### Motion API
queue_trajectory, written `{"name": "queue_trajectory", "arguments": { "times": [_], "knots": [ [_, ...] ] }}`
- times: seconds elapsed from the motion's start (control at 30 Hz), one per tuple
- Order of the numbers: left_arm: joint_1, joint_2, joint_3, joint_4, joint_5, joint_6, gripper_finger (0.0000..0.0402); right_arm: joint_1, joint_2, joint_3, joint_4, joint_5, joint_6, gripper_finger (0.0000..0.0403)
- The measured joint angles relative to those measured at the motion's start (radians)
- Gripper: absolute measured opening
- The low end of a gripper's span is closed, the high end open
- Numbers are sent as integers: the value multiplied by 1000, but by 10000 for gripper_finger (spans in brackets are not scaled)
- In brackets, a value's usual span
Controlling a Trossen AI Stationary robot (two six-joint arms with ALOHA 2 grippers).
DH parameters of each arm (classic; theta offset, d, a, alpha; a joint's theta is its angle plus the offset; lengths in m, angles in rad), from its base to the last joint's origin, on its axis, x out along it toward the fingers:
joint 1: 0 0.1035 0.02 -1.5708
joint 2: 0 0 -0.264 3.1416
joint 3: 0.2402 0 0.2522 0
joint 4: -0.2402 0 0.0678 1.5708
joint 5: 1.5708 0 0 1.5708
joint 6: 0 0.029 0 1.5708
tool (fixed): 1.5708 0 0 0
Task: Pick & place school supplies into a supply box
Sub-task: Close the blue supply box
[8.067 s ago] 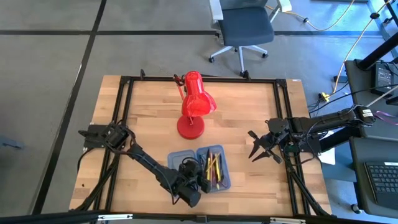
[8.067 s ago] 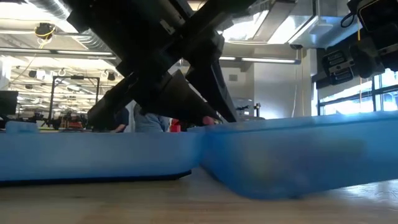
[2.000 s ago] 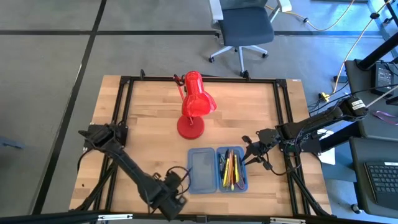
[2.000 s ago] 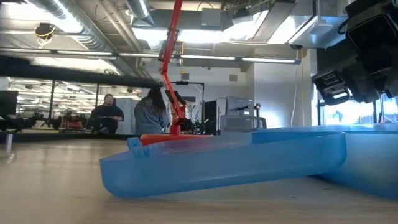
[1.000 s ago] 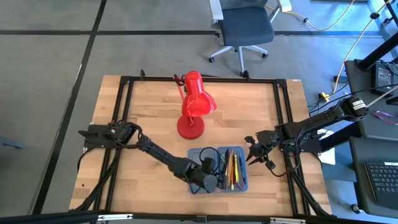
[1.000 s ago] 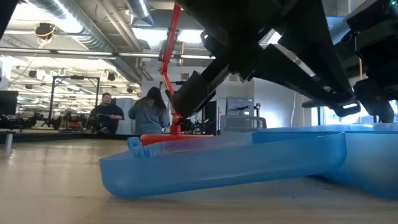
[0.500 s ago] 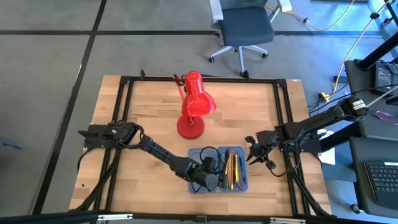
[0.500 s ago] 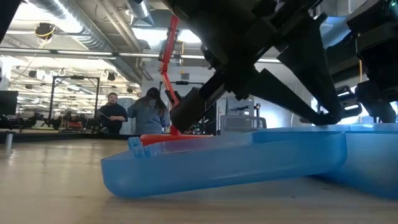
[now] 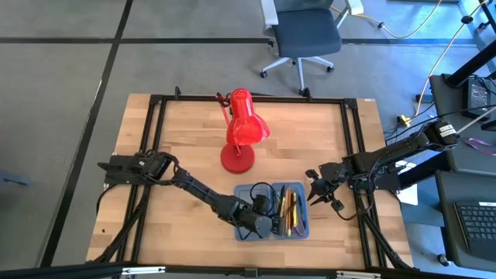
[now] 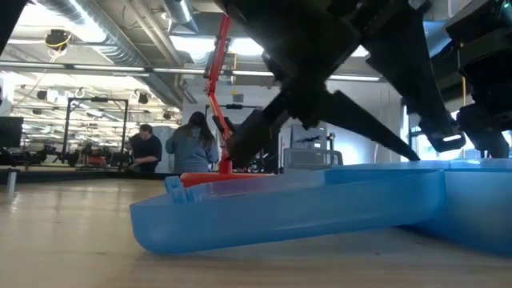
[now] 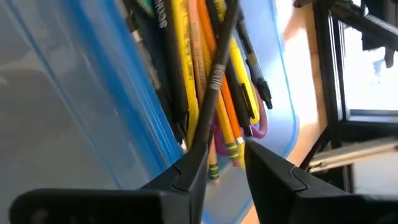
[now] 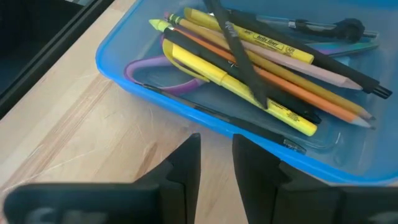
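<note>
high: straight down | low: table-level | wrists: close on supply box (image 12: 118, 74)

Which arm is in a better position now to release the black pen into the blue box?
The left. The left gripper is over the supply box, its fingers around the black pen above the other pens. The right gripper waits beside the box, empty.

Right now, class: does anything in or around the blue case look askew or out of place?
Yes. One black pen lies slanted across the other pens and pencils in the case, leaning up toward the left gripper above it rather than lying flat. Nothing has spilled onto the table.
</note>
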Motion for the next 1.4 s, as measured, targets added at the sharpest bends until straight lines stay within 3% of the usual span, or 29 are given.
{"name": "queue_trajectory", "arguments": {
  "times": [0.17, 0.23, 0.47, 0.57, 0.63, 0.87, 1.0, 1.13, 1.4],
  "knots": [
    [2, -73, 0, -38, -1, 190, 123, 0, 0, 0, 2, 0, 9, 97],
    [2, -119, 1, -135, 13, 238, 128, 0, 0, -1, 5, 0, 31, 97],
    [-75, -224, 0, -519, 3, 147, 131, 1, 0, -1, 5, 0, 108, 97],
    [-131, -226, 0, -468, 20, 299, 128, 1, 0, -1, 8, 0, 107, 97],
    [-164, -222, 0, -412, -20, 361, 128, 1, 0, -1, 16, 0, 107, 97],
    [-219, -147, 0, -231, -174, 393, 131, 1, 0, -1, 59, 26, 188, 97],
    [-251, -87, 0, -129, -83, 441, 128, 1, 0, -1, 63, 71, 232, 97],
    [-269, -45, 0, -85, -30, 387, 128, 1, 0, -1, 74, 98, 268, 97],
    [-270, 2, 0, -214, 18, 239, 131, 0, 0, -1, 93, 105, 317, 97]
  ]
}}
